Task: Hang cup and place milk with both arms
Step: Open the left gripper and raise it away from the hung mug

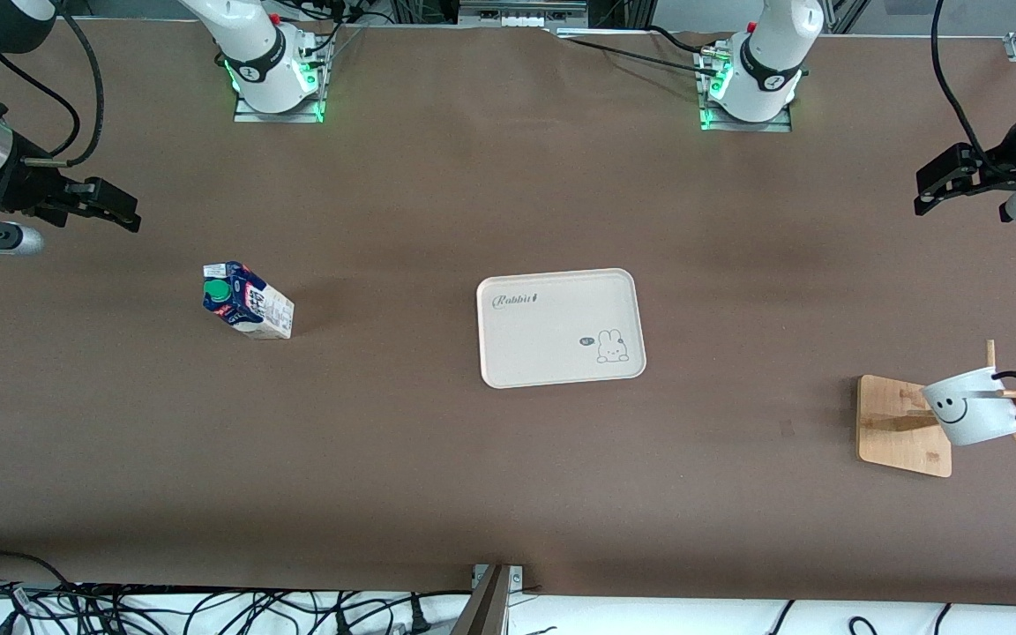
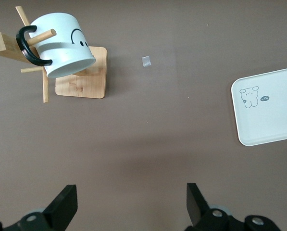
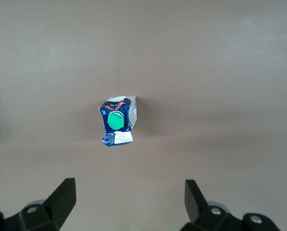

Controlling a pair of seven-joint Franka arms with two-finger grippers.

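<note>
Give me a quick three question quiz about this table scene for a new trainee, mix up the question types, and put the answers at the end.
1. True or false: the cup hangs by its handle on a peg of the wooden rack.
2. Where is the milk carton? A) on the tray B) standing on the table toward the right arm's end C) held in the right hand
3. Fill in: the left hand is open and holds ____.

Key: 1 true; 2 B; 3 nothing.
</note>
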